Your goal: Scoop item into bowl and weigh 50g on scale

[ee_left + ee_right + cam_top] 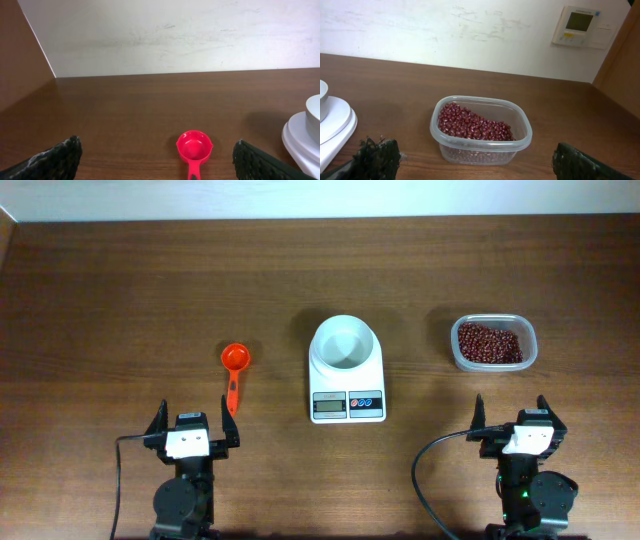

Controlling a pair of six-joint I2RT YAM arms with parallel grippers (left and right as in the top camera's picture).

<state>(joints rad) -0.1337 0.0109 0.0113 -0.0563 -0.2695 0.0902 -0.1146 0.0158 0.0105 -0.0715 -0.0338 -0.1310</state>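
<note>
We start at the left gripper (196,416): its jaws stand spread as wide as they go, with nothing between them. Its fingers (55,160) are black with a rough, pebbled surface. The right gripper (511,408) is just as wide open and equally empty, and its pads show the same coarse dark texture.

Just ahead of the left gripper lies a glossy orange-red plastic scoop (233,375). Its round cup is empty, and it rests on the wooden table (120,300). Its long axis runs almost straight away from the arm: the handle points back toward the gripper, the cup lies at the far end.

Between the two arms sits the scale (347,405), smooth white plastic and rectangular. Its long side runs near to far, and the grey display and two round buttons are at the edge facing the arms. The bowl (345,345), round, white and plain-walled, stands on the scale's far end and is empty.

Ahead of the right gripper, well apart from the scale, stands a clear plastic tub (455,345) with rounded corners, its longer side running left to right. Inside lies the item (490,343), a loose heap of small, oval, reddish-brown beans covering the bottom and filling roughly half its depth.

The tabletop is dark brown with a fine grain running side to side.
</note>
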